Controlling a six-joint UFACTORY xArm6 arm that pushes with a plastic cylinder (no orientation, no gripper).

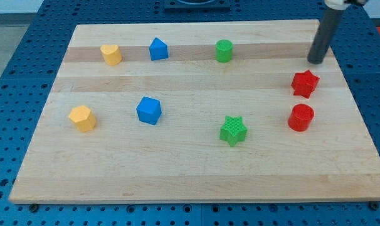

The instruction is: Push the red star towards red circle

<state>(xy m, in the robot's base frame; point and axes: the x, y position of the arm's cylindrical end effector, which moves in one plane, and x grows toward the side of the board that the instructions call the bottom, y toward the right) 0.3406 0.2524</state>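
Landmark for all positions: the red star (305, 83).

The red star is sitting near the board's right edge, in the upper half of the wooden board (177, 176). The red circle (300, 117) is standing just below it toward the view's bottom, close but apart; a strip of bare wood is showing between them.

My tip (316, 62) is resting above the star, toward the view's top and slightly to the view's right, near but not touching. That placing is making sense: star is lying between tip and circle, so a stroke toward the view's bottom would be carrying the star at the circle. The slight rightward offset could be nudging the star leftward off line; judging that a small shift to the view's left is wanted first.

No pincer on this rig, only a plain dark rod, so nothing is spreading, pressing or pinching.

Other blocks, all well left of the star: green cylinder (224, 50) up-left, green star (233, 130) down-left, blue triangle block (158, 49) and blue cube-like block (148, 110) farther left, yellow heart (111, 54) and yellow hexagon-like block (82, 118) farthest. None is lying in the push path.

Judging the task as barely begun; gap is looking short, so a gentle push should be sufficing.
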